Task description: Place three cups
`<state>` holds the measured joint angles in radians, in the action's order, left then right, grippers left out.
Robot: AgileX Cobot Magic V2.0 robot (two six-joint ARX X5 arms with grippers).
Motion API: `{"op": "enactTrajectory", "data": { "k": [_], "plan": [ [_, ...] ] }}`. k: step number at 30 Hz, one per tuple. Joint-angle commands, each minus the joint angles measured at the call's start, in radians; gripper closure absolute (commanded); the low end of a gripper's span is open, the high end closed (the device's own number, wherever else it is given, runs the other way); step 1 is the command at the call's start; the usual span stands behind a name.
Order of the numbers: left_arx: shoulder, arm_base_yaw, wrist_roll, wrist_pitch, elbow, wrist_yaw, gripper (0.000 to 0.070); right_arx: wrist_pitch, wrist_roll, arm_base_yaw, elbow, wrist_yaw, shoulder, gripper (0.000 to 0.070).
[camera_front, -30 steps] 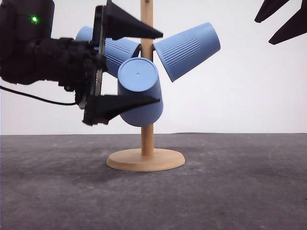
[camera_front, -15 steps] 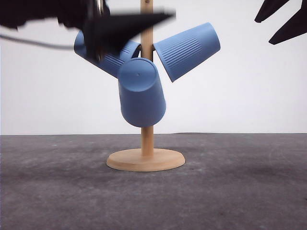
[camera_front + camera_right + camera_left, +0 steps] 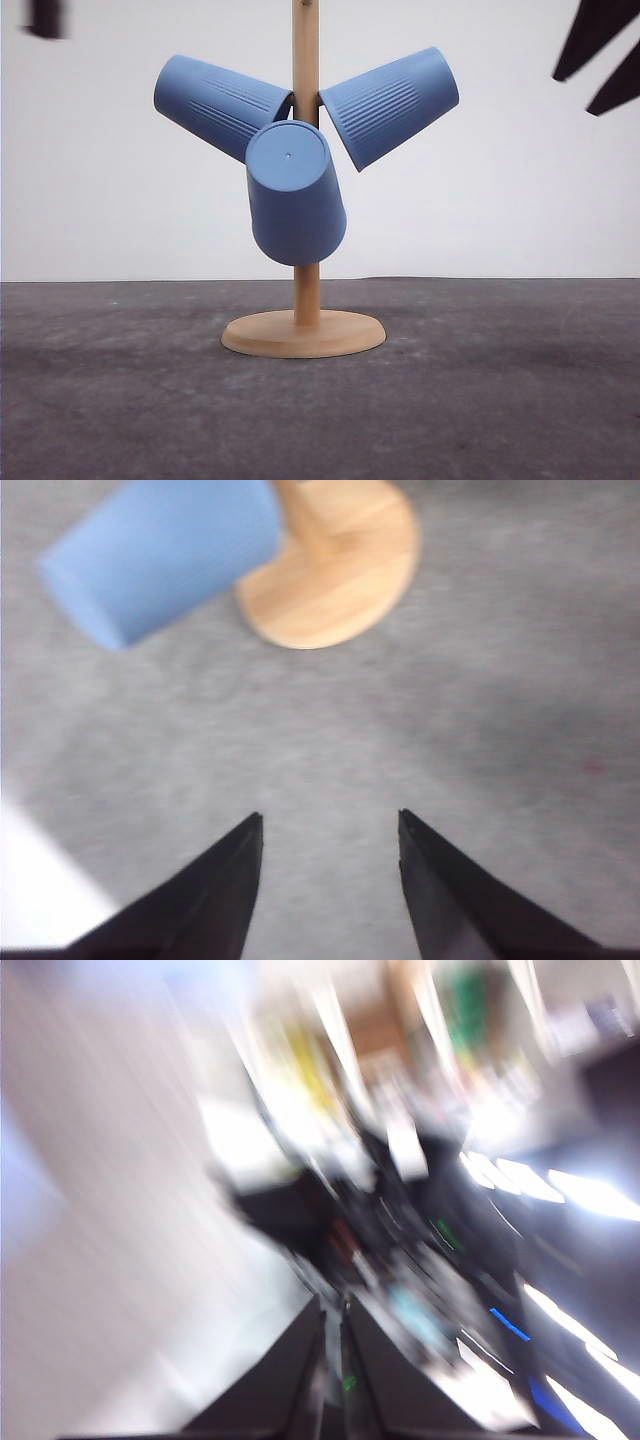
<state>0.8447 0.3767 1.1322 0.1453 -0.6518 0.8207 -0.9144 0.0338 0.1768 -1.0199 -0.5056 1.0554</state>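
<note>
Left cup: is being carried on a peg at 10 o'clock of the post, base tilted up and outward.
Right cup: is being carried at 2 o'clock of the post, base up and outward.
Front cup: is being hung across the post, base facing the camera.
Stand: is resting upright on the grey bench.
Left hand: is being blurred by motion; fingers are nearly pressed together, nothing between them.
Right hand: is being held spread above the bench, nothing pinched.
</note>
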Motion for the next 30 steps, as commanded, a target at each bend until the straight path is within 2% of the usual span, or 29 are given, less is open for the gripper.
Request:
{"op": "enactTrajectory", "data": {
  "k": [1, 4, 7, 10, 13, 17, 19, 23, 30],
  "plan": [
    [-0.022, -0.031, -0.278, -0.101, -0.008, -0.058, 0.0699, 0.013, 0.040, 0.004, -0.012, 0.043, 0.007, 0.0429],
    [-0.097, -0.108, -0.468, -0.252, -0.008, -0.181, 0.0699, 0.064, 0.058, 0.004, -0.008, 0.093, -0.003, 0.0433],
    [-0.160, -0.160, -0.632, -0.372, -0.009, -0.328, 0.0699, 0.136, 0.058, 0.004, 0.010, 0.188, -0.030, 0.0454],
    [-0.206, -0.184, -0.780, -0.458, -0.011, -0.485, 0.0699, 0.217, 0.058, 0.003, 0.058, 0.273, -0.075, 0.0580],
    [-0.241, -0.191, -0.897, -0.534, -0.016, -0.628, 0.0699, 0.311, 0.057, 0.001, 0.134, 0.312, -0.131, 0.0690],
    [-0.273, -0.191, -1.046, -0.628, -0.028, -0.768, 0.0699, 0.449, 0.053, -0.011, 0.263, 0.327, -0.211, 0.0700],
    [-0.283, -0.191, -1.081, -0.660, -0.028, -0.792, 0.0700, 0.521, 0.042, -0.015, 0.335, 0.333, -0.244, 0.0700],
    [-0.286, -0.191, -1.087, -0.710, -0.028, -0.794, 0.0700, 0.648, 0.018, -0.016, 0.468, 0.342, -0.294, 0.0699],
    [-0.287, -0.191, -1.087, -0.727, -0.028, -0.795, 0.0700, 0.657, 0.019, -0.016, 0.500, 0.342, -0.305, 0.0700]
  ]
}}
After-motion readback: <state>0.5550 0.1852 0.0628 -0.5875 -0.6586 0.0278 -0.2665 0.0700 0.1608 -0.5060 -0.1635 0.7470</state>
